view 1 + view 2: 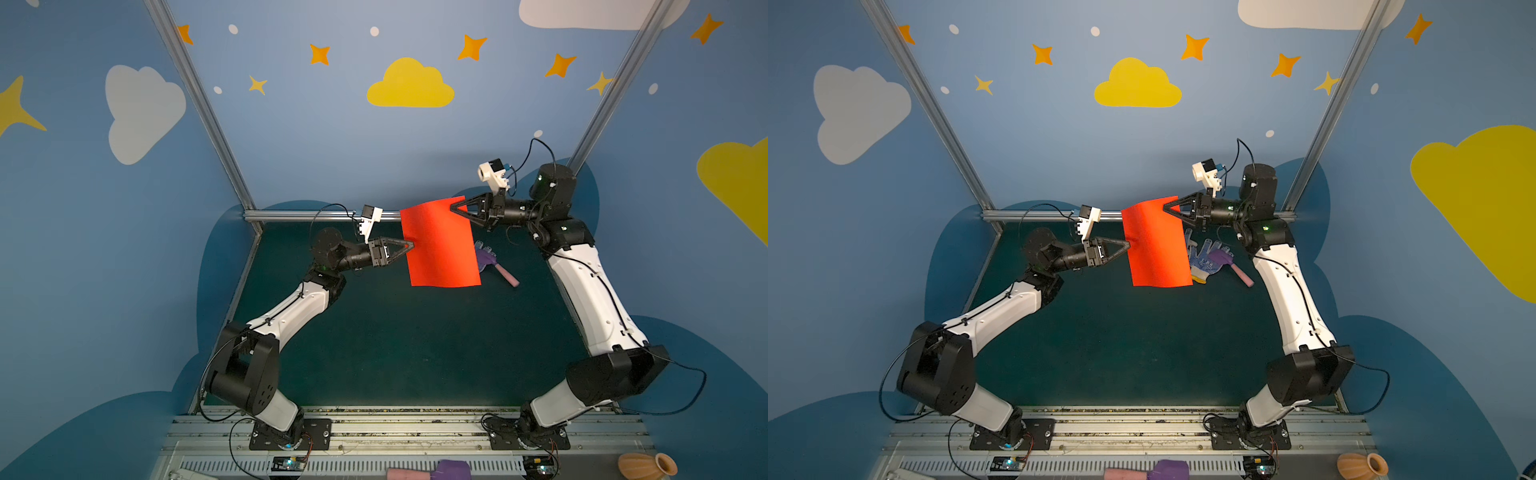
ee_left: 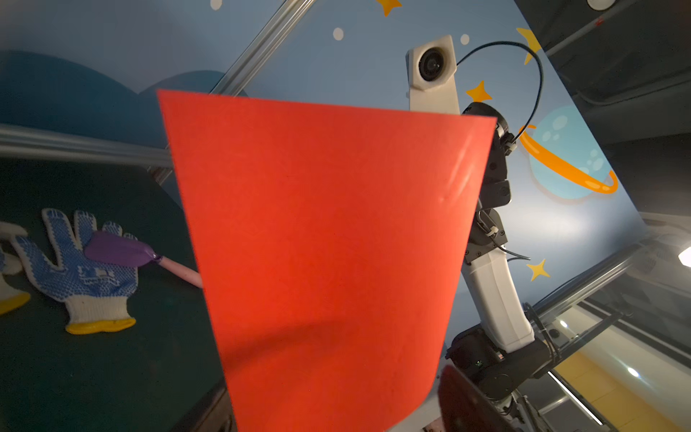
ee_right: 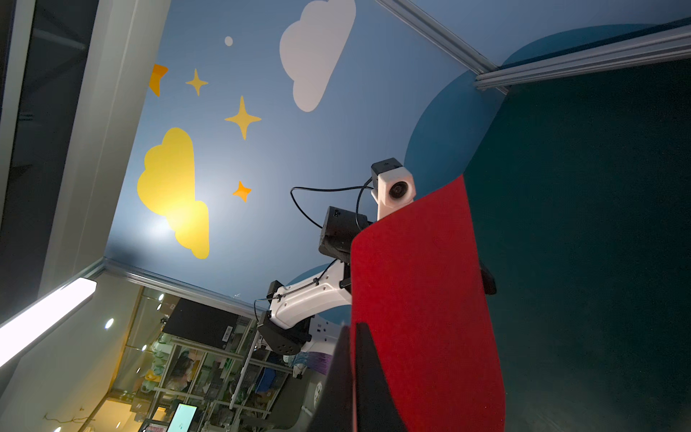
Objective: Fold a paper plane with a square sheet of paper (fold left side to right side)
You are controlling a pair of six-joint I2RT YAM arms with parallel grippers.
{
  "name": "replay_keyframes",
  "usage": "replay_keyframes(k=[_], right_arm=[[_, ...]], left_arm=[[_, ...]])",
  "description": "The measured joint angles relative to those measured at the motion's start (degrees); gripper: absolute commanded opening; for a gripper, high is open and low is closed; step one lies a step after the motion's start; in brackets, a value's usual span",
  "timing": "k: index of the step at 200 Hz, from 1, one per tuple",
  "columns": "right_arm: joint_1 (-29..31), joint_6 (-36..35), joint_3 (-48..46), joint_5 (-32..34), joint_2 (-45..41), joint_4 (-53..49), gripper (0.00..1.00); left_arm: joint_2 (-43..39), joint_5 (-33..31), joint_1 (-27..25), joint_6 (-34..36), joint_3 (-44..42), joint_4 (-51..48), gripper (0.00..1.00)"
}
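Note:
The square sheet of paper (image 1: 440,245) (image 1: 1156,245) is bright red and hangs flat, slightly curved, in the air above the back of the green table. My right gripper (image 1: 454,206) (image 3: 353,329) is shut on its far right corner. My left gripper (image 1: 409,245) (image 1: 1128,245) sits at the sheet's left edge. In the left wrist view the paper (image 2: 325,243) passes between its fingers (image 2: 460,404), which stand apart, so it is open. The paper plane is out of view.
Blue-dotted white gloves (image 1: 1204,259) (image 2: 82,269) and a purple-and-pink spatula lie on the table (image 1: 395,353) under and right of the sheet. An aluminium rail (image 1: 311,215) runs along the back. An orange vase (image 1: 646,465) and another spatula (image 1: 432,471) lie on the front ledge.

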Motion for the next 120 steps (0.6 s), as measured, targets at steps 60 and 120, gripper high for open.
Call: replay_keyframes(k=[60, 120], right_arm=[[-2.7, 1.0, -5.8, -0.4, -0.7, 3.6, 0.0], [-3.5, 0.7, -9.9, -0.1, -1.9, 4.6, 0.35]], left_arm=[[0.4, -1.4, 0.1, -0.4, -0.9, -0.6, 0.29], [1.9, -5.3, -0.2, -0.8, -1.0, -4.0, 0.04]])
